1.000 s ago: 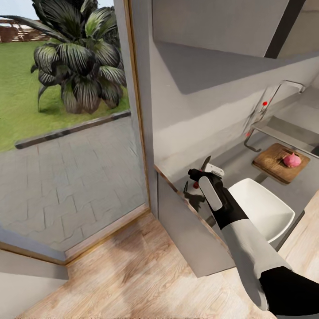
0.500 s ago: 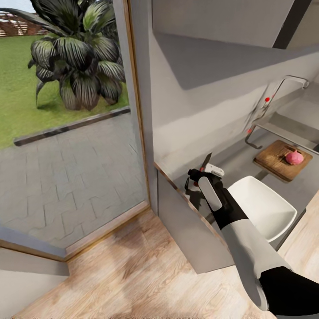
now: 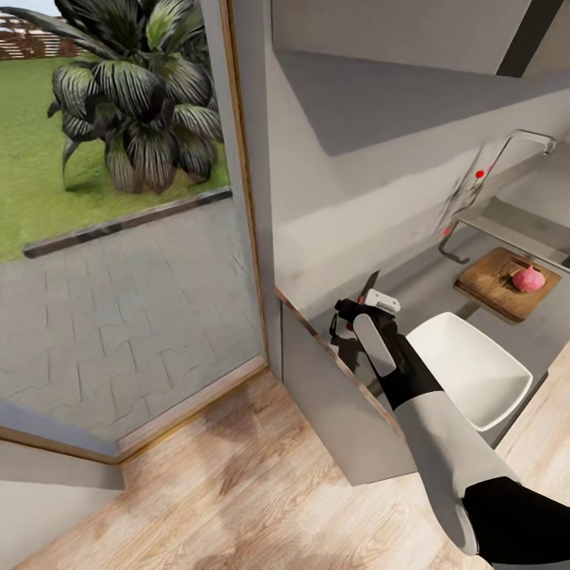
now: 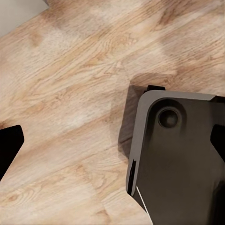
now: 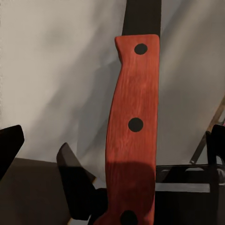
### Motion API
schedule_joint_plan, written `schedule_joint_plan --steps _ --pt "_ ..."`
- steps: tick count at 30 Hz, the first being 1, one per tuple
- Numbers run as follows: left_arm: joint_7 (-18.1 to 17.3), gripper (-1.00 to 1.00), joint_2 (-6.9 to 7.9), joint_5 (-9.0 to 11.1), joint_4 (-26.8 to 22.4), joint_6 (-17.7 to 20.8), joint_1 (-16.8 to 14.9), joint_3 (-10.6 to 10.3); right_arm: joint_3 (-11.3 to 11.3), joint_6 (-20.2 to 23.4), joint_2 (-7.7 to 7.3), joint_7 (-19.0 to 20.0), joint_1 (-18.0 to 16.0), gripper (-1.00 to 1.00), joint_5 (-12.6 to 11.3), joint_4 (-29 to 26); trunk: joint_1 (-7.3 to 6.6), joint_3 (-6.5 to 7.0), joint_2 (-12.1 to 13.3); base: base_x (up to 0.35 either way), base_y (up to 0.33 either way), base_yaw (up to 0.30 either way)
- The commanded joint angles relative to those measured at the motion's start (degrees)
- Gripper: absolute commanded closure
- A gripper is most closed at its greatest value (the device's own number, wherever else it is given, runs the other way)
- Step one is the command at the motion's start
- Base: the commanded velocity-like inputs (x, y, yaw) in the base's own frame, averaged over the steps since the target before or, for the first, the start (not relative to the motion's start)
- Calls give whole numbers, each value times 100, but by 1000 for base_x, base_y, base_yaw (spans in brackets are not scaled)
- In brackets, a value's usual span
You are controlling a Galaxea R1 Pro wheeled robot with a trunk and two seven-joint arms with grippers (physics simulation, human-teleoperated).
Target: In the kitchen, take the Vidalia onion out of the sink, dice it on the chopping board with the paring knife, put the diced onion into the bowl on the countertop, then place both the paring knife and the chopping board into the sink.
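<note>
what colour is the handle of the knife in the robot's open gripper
Reddish-brown wood with black rivets, clearest in the right wrist view: paring knife.

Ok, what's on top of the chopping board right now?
A whole pink onion sits on the board, toward its far right side. The rest of the board's top looks bare; the part under the onion is hidden.

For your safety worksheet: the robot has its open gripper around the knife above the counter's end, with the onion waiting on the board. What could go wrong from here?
1. The right gripper is open around the knife's handle; it might pivot or slip.
2. The bowl lies between knife and board; a low carry could clip it.
3. The onion is round and loose, so it may roll when cut.
</note>
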Motion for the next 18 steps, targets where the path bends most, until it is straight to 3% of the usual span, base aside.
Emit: schedule_joint_plan --steps 1,7,8,18 --pt "32 -100 6 33 -8 -11 2 -22 8 1 1 -62 -1 -100 -189 181 6 -9 -7 0 0 0" --pt "32 -100 6 30 -8 -10 2 -22 8 3 1 -63 -1 -100 -194 178 6 -10 -7 0 0 0" --pt "32 -100 6 32 -8 -12 2 -23 8 2 2 -63 -2 100 -194 178 6 -10 -7 0 0 0" --pt "32 -100 6 32 -8 -11 2 -22 8 2 11 -63 -1 100 -206 177 6 -10 -7 0 0 0"
